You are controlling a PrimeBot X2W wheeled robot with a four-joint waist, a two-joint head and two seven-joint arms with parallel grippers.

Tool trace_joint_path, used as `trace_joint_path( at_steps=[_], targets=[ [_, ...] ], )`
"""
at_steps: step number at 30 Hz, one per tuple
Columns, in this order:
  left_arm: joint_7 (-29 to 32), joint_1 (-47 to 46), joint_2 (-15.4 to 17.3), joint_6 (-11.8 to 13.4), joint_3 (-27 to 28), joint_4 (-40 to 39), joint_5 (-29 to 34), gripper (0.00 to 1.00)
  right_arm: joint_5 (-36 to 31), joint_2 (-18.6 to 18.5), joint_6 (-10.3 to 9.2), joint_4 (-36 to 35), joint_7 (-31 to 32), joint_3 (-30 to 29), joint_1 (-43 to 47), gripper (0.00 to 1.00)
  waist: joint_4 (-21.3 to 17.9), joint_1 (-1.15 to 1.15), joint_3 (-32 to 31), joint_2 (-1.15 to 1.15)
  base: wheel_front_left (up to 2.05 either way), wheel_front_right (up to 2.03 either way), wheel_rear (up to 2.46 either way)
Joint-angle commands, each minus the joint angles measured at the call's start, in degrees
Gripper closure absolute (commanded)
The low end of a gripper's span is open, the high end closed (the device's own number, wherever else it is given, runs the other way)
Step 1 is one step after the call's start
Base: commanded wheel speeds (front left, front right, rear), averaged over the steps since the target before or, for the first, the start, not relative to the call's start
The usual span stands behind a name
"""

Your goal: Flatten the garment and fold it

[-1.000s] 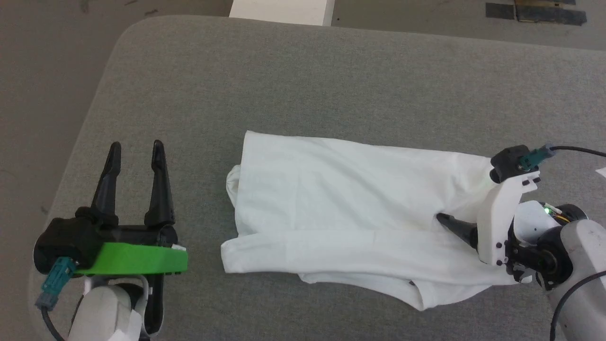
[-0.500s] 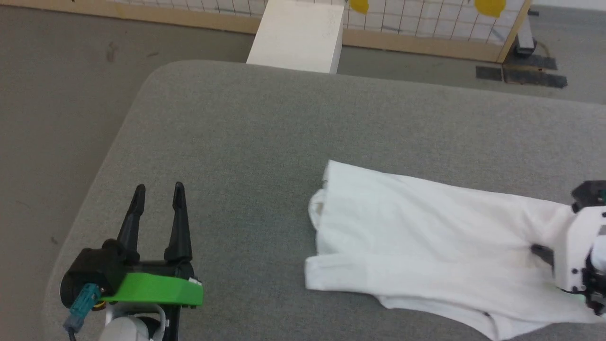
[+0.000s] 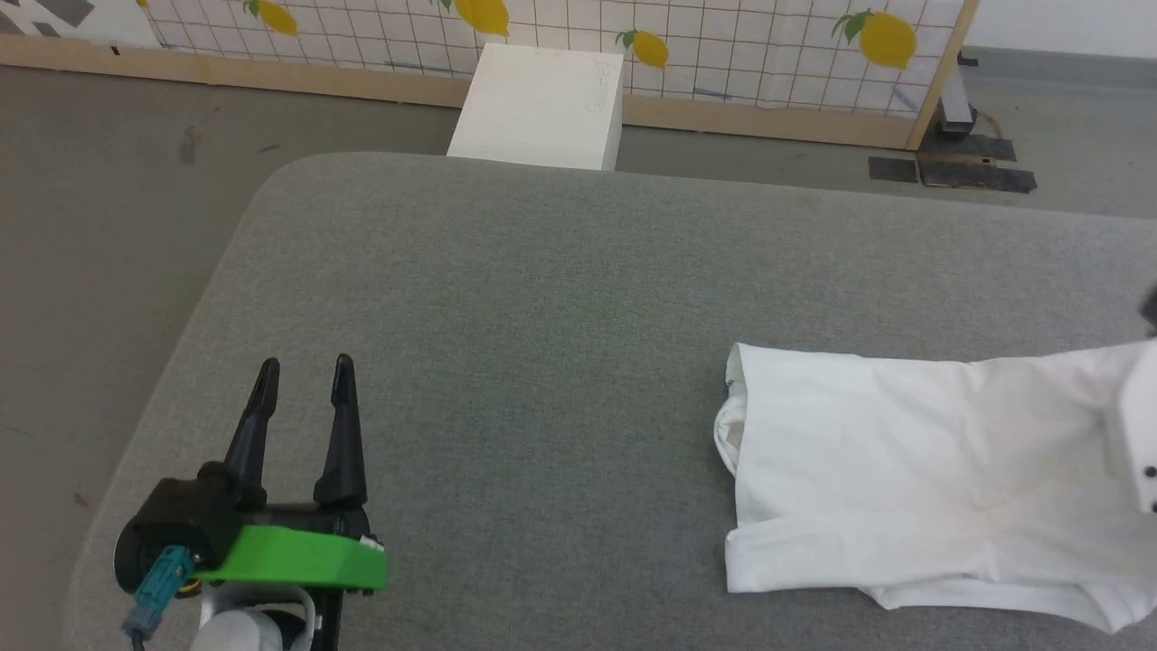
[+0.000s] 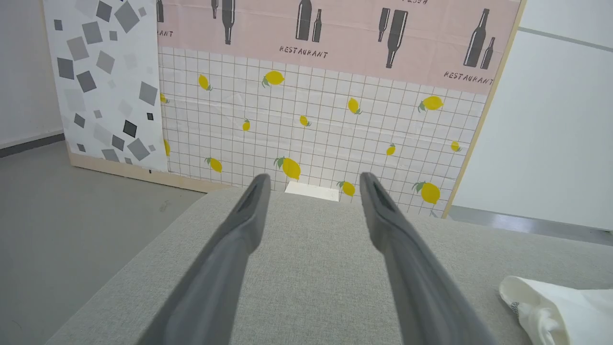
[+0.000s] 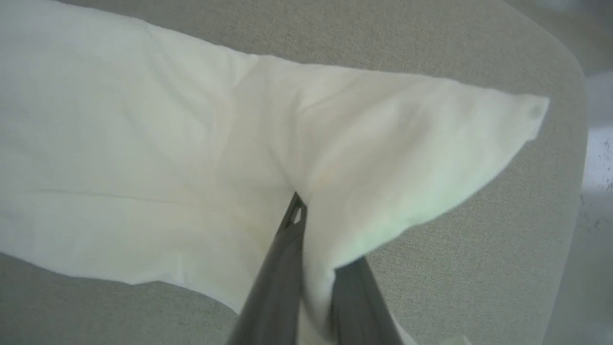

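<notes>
Left gripper [image 3: 304, 366] hovers over the near left corner of the grey table [image 3: 542, 271], fingers pointing away, jaws spread wide with nothing between them. In its own wrist view the two fingers frame bare grey padding, with the table's rounded far edge and the white box [image 3: 542, 108] just beyond it. Behind that stands the lemon-print backdrop [image 3: 723, 45].

Over on the right, the garment [image 3: 904, 452] lies mostly flat. Its left edge is roughly straight, with a small fold bulging out near the far corner, and the cloth runs out of the head view on the right. A broad bare stretch of table separates it from the left gripper, and the whole far half of the table is open too.

Right gripper [image 5: 313, 239] has its jaws pinched together on a ridge of the garment; the cloth bunches up between the two dark fingers. From that pinch a pointed corner of white cloth reaches toward the table's rounded edge, close to it but on the padding. Floor [image 3: 108, 226] lies beyond.
</notes>
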Motion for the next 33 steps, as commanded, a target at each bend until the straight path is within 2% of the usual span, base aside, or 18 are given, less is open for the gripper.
trace_joint_path(
  at_steps=[1, 6, 10, 13, 17, 25, 26, 27, 30, 33],
  targets=[
    [-0.3, 0.9, -0.1, -0.3, 0.3, 0.0, 1.0, 0.00, 1.1, -0.4, -0.08, -3.2, 2.5, 2.0, -1.8, 1.00, -0.1, 0.00, -0.1, 0.00, 0.00, 0.00, 0.00],
    [-0.3, 1.9, 0.0, -0.5, 0.4, 0.0, 1.3, 0.00, 5.7, 0.8, -0.08, -12.5, 10.3, 9.1, -5.3, 1.00, 0.1, 0.00, -0.5, 0.00, 0.00, 0.00, 0.00],
    [-0.3, 1.8, 0.0, -0.6, 0.1, 0.0, 1.3, 0.00, 6.3, 3.1, -0.08, -13.9, 11.7, 15.1, -8.3, 1.00, 1.0, 0.00, 0.0, 0.00, 0.00, 0.00, 0.00],
    [-0.3, 1.4, 0.0, -0.7, -0.5, 0.2, 1.3, 0.00, 5.5, 5.4, -0.08, -10.8, 10.5, 19.4, -10.4, 1.00, 2.3, 0.00, 0.8, 0.00, 0.00, 0.00, 0.00],
    [-0.3, 0.5, 0.0, -0.9, -1.3, 0.6, 1.1, 0.00, 3.8, 9.0, -0.08, -3.6, 7.4, 22.2, -12.0, 1.00, 4.3, 0.00, 2.2, 0.00, 0.00, 0.00, 0.00],
    [-0.3, 0.3, 0.1, -1.1, -2.0, 1.2, 0.8, 0.00, -1.5, 15.9, -0.08, 11.6, -2.8, 22.2, -13.7, 1.00, 6.7, 0.00, 3.9, 0.00, 0.00, 0.00, 0.00],
    [-0.3, 0.2, 0.1, -1.1, -2.0, 1.2, 0.8, 0.00, -1.8, 16.6, -0.08, 12.7, -4.2, 22.4, -13.8, 0.93, 6.8, 0.00, 4.0, 0.00, 0.00, 0.00, 0.00],
    [-0.3, 0.2, 0.1, -1.1, -2.1, 1.4, 0.8, 0.00, -2.0, 17.3, -0.08, 13.9, -5.9, 22.7, -14.1, 0.00, 6.9, 0.00, 3.9, 0.00, 0.00, 0.00, 0.00],
    [-0.3, 0.4, 0.1, -1.1, -2.0, 1.6, 0.8, 0.00, -1.0, 18.7, -0.08, 15.7, -9.0, 23.4, -15.3, 0.00, 6.5, 0.00, 3.5, 0.00, 0.00, 0.00, 0.00],
    [-0.3, 0.7, 0.1, -1.0, -1.9, 1.7, 0.8, 0.00, 0.3, 18.4, -0.08, 15.0, -11.0, 24.6, -17.0, 0.00, 5.5, 0.00, 2.7, 0.00, 0.00, 0.00, 0.00]
  ],
)
